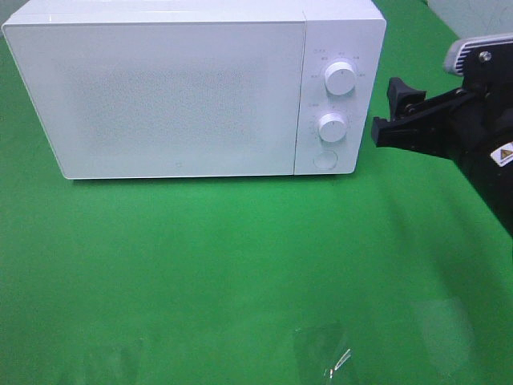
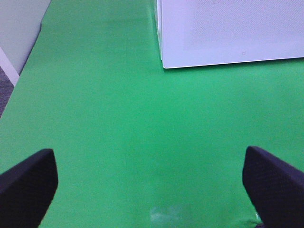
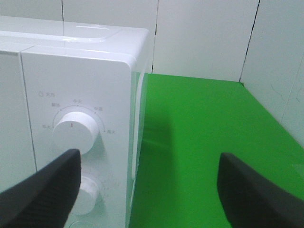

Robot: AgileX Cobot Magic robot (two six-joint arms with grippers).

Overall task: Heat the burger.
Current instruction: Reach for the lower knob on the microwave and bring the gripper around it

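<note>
Right gripper [image 1: 386, 112] hangs spread wide and empty just beside the dials [image 1: 341, 80] of a closed white microwave [image 1: 176, 88].
Left gripper [image 2: 149, 161] gapes fully over the green table [image 1: 240, 265], holding nothing; the burger's place cannot be told.

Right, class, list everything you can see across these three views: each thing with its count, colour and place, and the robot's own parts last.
microwave: one, white, door shut, at the back of the cloth
upper knob: one, white, on the microwave's right-hand panel
lower knob: one, white, directly under the upper knob
round button: one, white, under the lower knob
cloth: one, green, covering the table
wall panels: several, white, behind the table
burger: none in view
right hand: one, black, open and empty, just right of the knobs
left hand: one, black, open and empty, over bare cloth short of the microwave
</note>
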